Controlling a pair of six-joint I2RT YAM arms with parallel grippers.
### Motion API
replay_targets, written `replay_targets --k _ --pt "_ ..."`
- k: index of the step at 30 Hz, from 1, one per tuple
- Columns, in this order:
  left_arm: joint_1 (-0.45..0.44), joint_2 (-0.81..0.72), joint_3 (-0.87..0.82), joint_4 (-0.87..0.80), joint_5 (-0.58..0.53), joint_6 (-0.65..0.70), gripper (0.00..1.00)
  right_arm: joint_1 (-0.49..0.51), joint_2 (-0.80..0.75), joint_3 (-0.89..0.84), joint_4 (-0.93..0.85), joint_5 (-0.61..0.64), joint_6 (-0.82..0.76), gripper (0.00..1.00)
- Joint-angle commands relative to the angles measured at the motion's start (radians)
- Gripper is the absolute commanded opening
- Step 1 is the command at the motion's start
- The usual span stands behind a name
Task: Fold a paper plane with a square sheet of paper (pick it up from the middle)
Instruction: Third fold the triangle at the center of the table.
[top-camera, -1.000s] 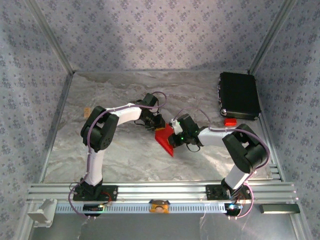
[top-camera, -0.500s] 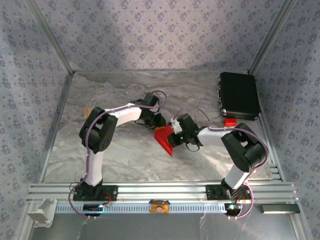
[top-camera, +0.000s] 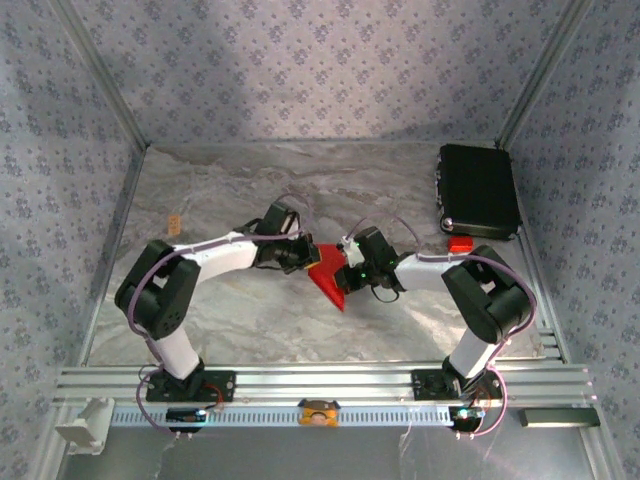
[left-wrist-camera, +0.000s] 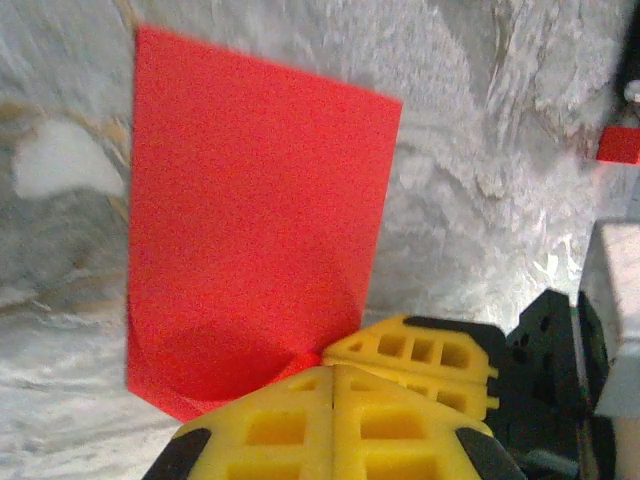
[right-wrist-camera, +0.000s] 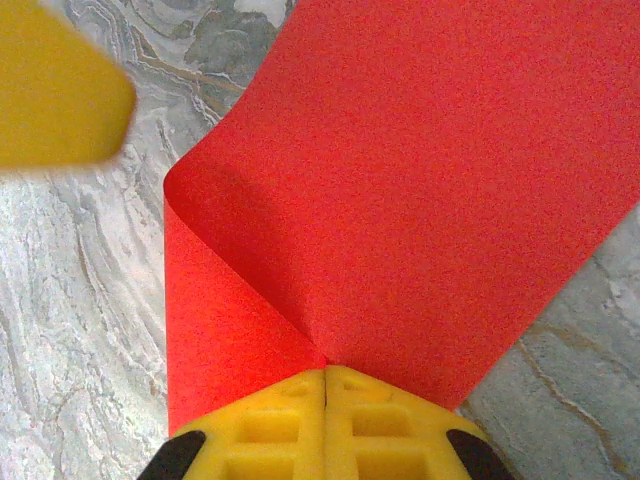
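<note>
The square sheet of paper is bright red and lies bent over itself at the table's middle, one point toward the near edge. In the right wrist view the paper runs out from my right gripper, which is shut on it, a flap curling over on the left. My right gripper meets my left gripper over the sheet. In the left wrist view my left gripper is shut, its tips at the paper's near edge beside the right fingers; I see no paper between them.
A black case lies at the back right with a small chunky red piece in front of it. A small tan scrap sits at the left. Metal rails edge the marbled table.
The left arm's elbow has swung down and to the left, and its gripper has slid slightly left and closed. The right gripper and the paper have barely moved.
</note>
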Motion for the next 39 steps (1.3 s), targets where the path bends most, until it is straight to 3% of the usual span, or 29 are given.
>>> replay_targets --k 1,4,39 --pt "-0.023 -0.015 -0.083 0.228 0.096 -0.137 0.0 -0.01 0.024 0.003 -0.039 0.024 0.014 0.0" --pt "-0.035 -0.004 -0.127 0.299 0.101 -0.183 0.0 -0.01 0.024 0.003 -0.039 0.025 0.012 0.0" --pt "-0.054 0.094 -0.165 0.216 0.017 -0.082 0.0 -0.007 0.022 0.006 -0.041 0.019 0.015 0.0"
